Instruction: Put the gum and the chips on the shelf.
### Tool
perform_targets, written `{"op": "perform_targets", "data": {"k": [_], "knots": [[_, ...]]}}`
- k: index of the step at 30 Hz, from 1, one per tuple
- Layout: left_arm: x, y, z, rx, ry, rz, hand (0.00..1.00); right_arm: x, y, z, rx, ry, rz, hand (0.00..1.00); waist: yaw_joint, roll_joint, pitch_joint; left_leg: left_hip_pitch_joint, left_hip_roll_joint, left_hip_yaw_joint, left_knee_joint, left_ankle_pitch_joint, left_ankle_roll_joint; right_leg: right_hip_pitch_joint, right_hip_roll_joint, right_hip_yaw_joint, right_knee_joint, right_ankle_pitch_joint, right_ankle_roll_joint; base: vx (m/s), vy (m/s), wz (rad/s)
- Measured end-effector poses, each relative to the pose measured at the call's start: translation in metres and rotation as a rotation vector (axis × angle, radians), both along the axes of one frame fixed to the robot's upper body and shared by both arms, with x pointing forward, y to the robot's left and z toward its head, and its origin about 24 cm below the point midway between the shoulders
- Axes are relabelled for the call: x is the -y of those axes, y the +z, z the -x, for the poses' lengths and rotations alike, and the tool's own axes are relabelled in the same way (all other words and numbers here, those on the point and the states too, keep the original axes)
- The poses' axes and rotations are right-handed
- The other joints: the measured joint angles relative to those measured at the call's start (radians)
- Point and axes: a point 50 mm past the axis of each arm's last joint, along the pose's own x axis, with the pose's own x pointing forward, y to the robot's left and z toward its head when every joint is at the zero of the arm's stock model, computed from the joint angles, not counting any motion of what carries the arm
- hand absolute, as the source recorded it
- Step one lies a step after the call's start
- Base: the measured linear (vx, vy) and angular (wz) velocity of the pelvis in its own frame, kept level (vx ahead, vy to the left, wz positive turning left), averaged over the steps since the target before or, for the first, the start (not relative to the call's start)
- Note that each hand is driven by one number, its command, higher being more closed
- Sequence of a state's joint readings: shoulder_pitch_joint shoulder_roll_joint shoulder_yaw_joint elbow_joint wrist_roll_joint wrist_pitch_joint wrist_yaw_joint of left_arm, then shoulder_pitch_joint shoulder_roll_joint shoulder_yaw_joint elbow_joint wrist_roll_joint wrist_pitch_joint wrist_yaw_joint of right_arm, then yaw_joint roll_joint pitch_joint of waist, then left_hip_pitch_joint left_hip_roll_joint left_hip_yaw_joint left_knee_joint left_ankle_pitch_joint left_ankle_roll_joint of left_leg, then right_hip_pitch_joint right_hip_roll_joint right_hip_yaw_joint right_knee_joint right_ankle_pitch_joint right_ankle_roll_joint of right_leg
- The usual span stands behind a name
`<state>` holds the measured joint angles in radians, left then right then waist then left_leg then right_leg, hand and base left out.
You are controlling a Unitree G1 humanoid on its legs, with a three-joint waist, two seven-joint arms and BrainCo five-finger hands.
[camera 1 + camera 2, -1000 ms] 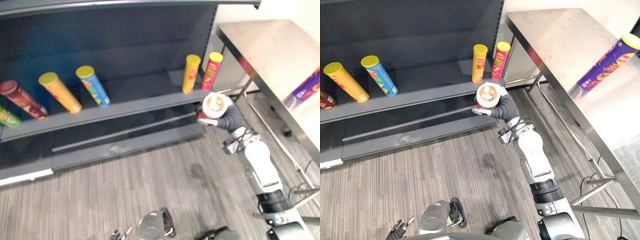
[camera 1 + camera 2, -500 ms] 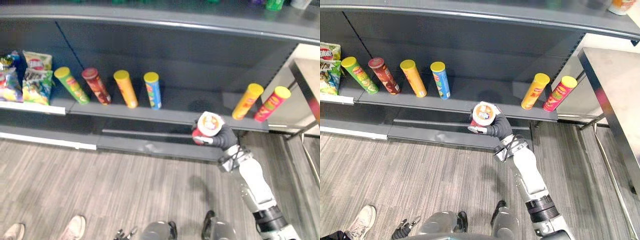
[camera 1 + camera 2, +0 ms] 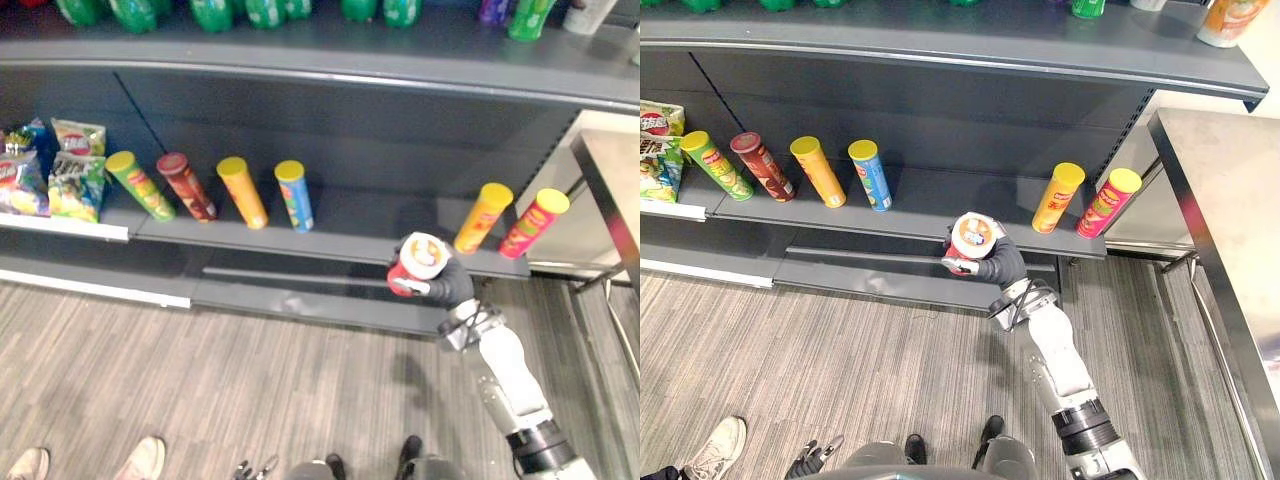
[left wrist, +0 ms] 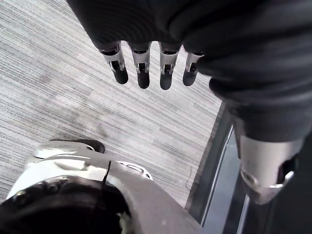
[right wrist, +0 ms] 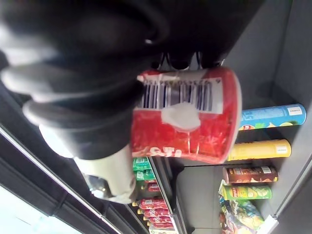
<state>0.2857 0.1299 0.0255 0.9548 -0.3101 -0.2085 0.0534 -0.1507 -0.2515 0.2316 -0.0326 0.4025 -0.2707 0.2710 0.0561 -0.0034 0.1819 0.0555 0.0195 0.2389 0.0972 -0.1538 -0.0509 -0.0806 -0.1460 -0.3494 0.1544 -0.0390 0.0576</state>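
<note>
The right hand [image 3: 997, 263] is gripping the red, white-lidded gum tub [image 3: 973, 236] near the dark grey shelf [image 3: 945, 196], not yet placing it.

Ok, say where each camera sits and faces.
Left eye view: head, looking down at the shelf; right hand holds a red gum tub.
Right eye view: same, slightly offset.
Left wrist view: left wrist, facing the floor; left hand open.
Right wrist view: right wrist, facing the tub and shelf.
Shared: eye and right wrist views all show the tub.
</note>
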Motion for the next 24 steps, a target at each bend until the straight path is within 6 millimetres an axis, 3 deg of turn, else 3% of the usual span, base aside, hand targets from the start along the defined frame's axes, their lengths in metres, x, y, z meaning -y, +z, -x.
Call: {"op": "perform_targets", "data": {"k": [9,14,17,19,20,21,22,24], "knots": [[-0.001,-0.001,0.002,-0.029,-0.052,-0.006,0.00,0.007,-0.011,0.006,-0.048,-0.071,-0.044,1.00,-0.025,-0.006,-0.012,0.000,0.005,0.020,-0.051,0.032,0.019,-0.008,0.007,0.001,-0.002,0.012,-0.005,-0.11,-0.019,0.02],[-0.004,-0.001,0.000,-0.056,-0.066,0.000,0.00,0.013,-0.020,0.013,-0.070,-0.122,-0.060,1.00,-0.029,-0.023,-0.023,-0.034,0.017,0.028,-0.024,0.013,0.026,-0.074,0.001,0.008,0.095,-0.044,-0.038,-0.08,-0.084,-0.01],[-0.004,-0.004,0.003,-0.068,-0.018,0.043,0.00,0.016,-0.022,0.014,-0.083,-0.145,-0.059,1.00,-0.035,-0.018,-0.021,-0.074,0.060,0.028,0.103,-0.052,0.017,-0.094,0.012,0.008,0.168,-0.107,-0.061,0.02,-0.144,-0.05],[0.001,-0.006,0.009,-0.078,0.033,0.114,0.00,0.019,-0.027,0.020,-0.101,-0.149,-0.054,1.00,-0.032,0.005,-0.032,-0.110,0.128,0.045,0.267,-0.107,0.006,-0.090,0.051,0.018,0.204,-0.162,-0.078,0.10,-0.172,-0.14],[0.000,-0.006,0.008,-0.068,0.052,0.132,0.00,0.019,-0.027,0.020,-0.101,-0.151,-0.055,1.00,-0.033,0.008,-0.029,-0.147,0.150,0.052,0.361,-0.106,0.009,-0.090,0.058,0.020,0.213,-0.173,-0.087,0.11,-0.171,-0.14],[0.000,-0.006,0.006,-0.052,0.075,0.157,0.00,0.020,-0.029,0.022,-0.109,-0.154,-0.052,1.00,-0.035,0.005,-0.027,-0.239,0.187,0.047,0.548,-0.043,0.028,-0.082,0.060,0.025,0.215,-0.180,-0.098,0.13,-0.155,-0.21],[0.001,-0.006,0.005,-0.043,0.080,0.167,0.00,0.019,-0.029,0.022,-0.107,-0.154,-0.056,1.00,-0.031,-0.001,-0.010,-0.284,0.199,0.046,0.638,-0.031,0.026,-0.052,0.048,0.035,0.214,-0.188,-0.106,0.14,-0.156,-0.24],[0.002,-0.006,0.004,-0.038,0.083,0.174,0.00,0.021,-0.028,0.021,-0.102,-0.156,-0.052,1.00,-0.034,-0.002,0.001,-0.296,0.199,0.048,0.608,-0.045,0.019,-0.017,0.032,0.043,0.219,-0.207,-0.110,0.21,-0.107,-0.17]]}}
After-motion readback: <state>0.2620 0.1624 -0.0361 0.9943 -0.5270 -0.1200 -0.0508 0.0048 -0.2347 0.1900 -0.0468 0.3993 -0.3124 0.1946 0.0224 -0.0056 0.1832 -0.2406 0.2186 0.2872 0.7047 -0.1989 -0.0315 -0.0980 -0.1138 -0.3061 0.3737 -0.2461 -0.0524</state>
